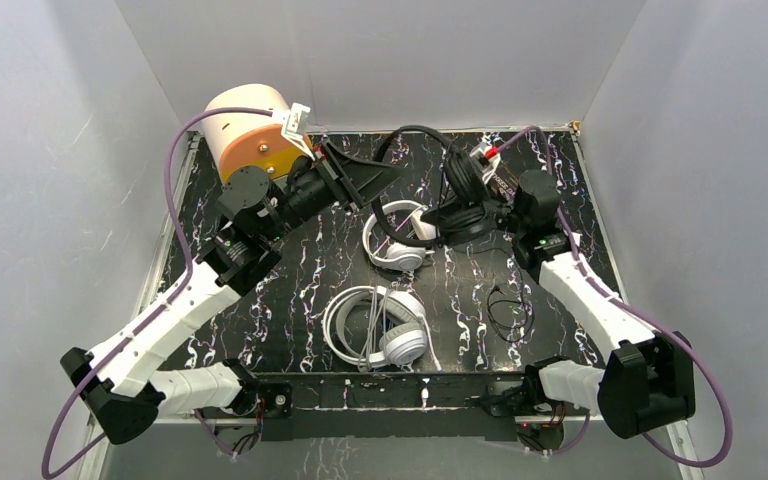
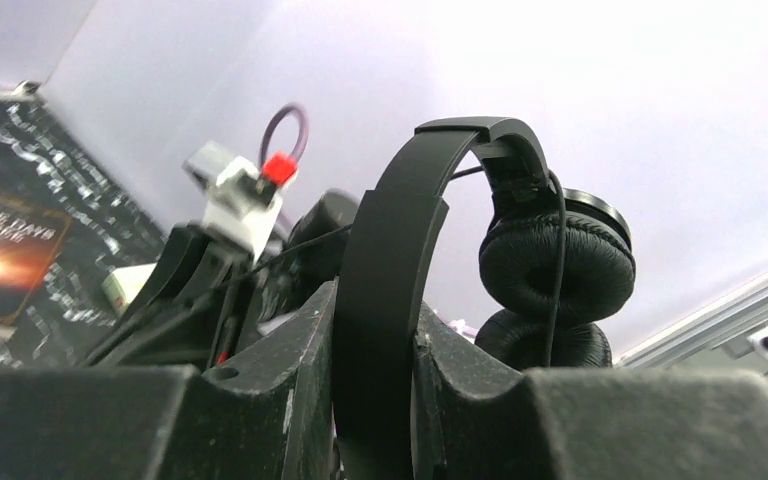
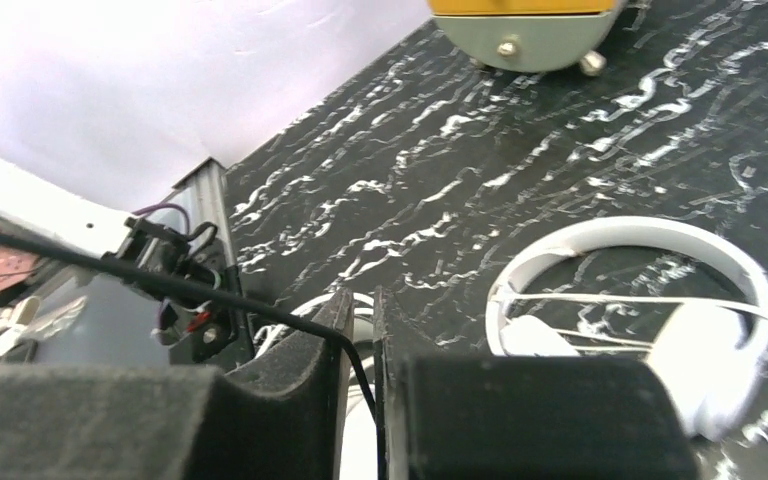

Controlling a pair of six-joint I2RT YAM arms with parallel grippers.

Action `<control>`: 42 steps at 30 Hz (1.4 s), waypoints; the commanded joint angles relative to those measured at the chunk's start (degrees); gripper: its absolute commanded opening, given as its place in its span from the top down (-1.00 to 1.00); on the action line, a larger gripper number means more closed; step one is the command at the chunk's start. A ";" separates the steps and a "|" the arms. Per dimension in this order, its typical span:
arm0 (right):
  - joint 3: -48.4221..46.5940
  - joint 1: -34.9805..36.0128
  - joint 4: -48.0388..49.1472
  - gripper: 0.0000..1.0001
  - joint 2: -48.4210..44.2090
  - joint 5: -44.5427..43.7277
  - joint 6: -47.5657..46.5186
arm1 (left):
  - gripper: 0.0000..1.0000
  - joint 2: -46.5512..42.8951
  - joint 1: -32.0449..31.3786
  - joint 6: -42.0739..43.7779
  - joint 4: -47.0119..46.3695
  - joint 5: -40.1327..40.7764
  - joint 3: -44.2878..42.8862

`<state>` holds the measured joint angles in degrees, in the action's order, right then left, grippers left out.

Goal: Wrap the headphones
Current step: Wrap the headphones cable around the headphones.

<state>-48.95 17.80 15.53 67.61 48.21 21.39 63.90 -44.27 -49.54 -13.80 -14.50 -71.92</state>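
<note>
The small black headphones hang in the air between my two grippers at the back of the table. My left gripper (image 1: 365,182) (image 2: 375,320) is shut on their black headband (image 2: 400,230), with the two ear pads (image 2: 555,260) (image 1: 465,185) stacked beyond it. My right gripper (image 1: 452,215) (image 3: 360,300) stands well below the ear pads. Its jaws are a narrow slit apart, and the thin black cord (image 3: 160,280) runs loosely through the gap. The slimmer white pair (image 1: 400,238) lies under them. The big white pair (image 1: 382,325) lies near the front.
An orange and cream cylinder (image 1: 250,130) (image 3: 520,30) stands at the back left. A loose loop of black cord (image 1: 505,305) lies on the marbled table (image 1: 300,300) at the right. A white pair with cord strands across its band (image 3: 650,240) shows beyond my right fingers. White walls close in on three sides.
</note>
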 commanded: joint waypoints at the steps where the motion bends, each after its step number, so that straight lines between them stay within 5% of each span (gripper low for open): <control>1: 4.64 2.52 21.46 0.51 -2.29 -0.21 9.67 | 1.00 0.41 -0.11 -7.68 -14.81 3.64 -2.13; 11: 16.25 4.45 33.88 0.36 -2.51 -1.46 13.01 | 1.00 1.54 -0.03 -5.88 -10.38 11.26 -6.19; 18: 25.15 8.04 39.50 0.72 -3.47 3.95 16.77 | 1.00 2.21 0.06 -1.07 -4.80 22.92 -9.87; 26: 31.00 11.50 23.60 0.67 -17.49 1.15 13.90 | 1.00 3.83 0.48 -1.73 -4.82 32.80 -10.21; 32: 30.92 13.11 20.92 0.68 -24.16 4.47 18.06 | 1.00 5.15 0.88 -1.04 -6.89 40.03 -8.73; 42: 19.27 14.72 1.08 0.64 -38.00 7.43 20.19 | 1.00 12.15 1.30 12.12 -2.82 53.43 -11.97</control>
<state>-21.58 32.25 24.71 32.51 53.82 41.23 74.43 -43.59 -42.06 -14.76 30.26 -81.60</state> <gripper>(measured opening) 0.192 0.195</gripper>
